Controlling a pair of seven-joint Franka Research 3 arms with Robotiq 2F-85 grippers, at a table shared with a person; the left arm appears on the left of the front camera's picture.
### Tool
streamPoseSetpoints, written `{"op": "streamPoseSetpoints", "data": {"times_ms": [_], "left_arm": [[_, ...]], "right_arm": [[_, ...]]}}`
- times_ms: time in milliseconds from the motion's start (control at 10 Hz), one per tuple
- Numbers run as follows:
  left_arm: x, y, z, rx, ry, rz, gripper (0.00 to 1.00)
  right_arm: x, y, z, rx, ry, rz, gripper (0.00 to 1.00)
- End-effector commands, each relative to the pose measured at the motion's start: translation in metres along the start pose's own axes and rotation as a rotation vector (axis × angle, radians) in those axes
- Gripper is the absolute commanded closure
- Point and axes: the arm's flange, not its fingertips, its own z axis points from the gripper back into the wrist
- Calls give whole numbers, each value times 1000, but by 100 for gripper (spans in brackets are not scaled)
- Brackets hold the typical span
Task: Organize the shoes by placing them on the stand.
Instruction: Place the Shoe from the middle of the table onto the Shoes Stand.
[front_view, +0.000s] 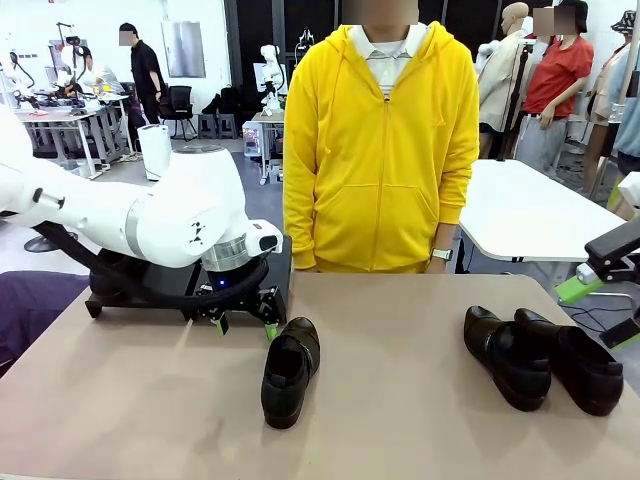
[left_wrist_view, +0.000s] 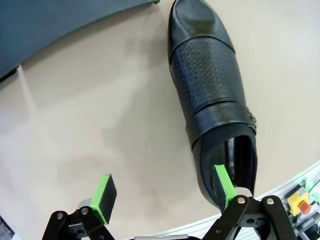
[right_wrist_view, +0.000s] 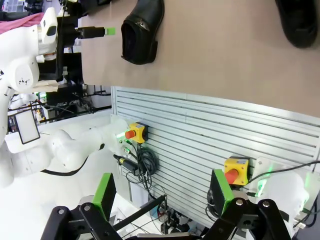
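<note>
left gripper (front_view: 246, 326) hangs released, jaws wide, the nearest shoe (front_view: 290, 370) at its five o'clock, the stand (front_view: 283, 280) at twelve. neither pad meets the heel, so closing won't shove the shoe across the worktop (front_view: 400, 420). right gripper (front_view: 603, 314) is spread too.

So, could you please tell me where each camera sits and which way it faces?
Front view: fixed between the arms, looking across the table at the person; the open left gripper hangs by the lone shoe.
Left wrist view: on that wrist, looking down at the table and lone shoe; the left gripper rises from below.
Right wrist view: on that wrist, facing the table's near edge and a slatted panel; the open right gripper shows.
Shared: all three show the lone shoe.
</note>
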Motion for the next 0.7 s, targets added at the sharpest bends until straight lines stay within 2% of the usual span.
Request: {"op": "streamPoseSetpoints", "data": {"times_ms": [0,400,600], "left_arm": [[6,-8,-20,54,12,19,0],[15,-17,-66,49,109,41,0],[16,-15,-75,53,107,57,0]], "right_arm": [[0,-2,-2,28,1,25,0],[0,-2,-2,28,1,25,0],[0,-2,-2,28,1,25,0]]}}
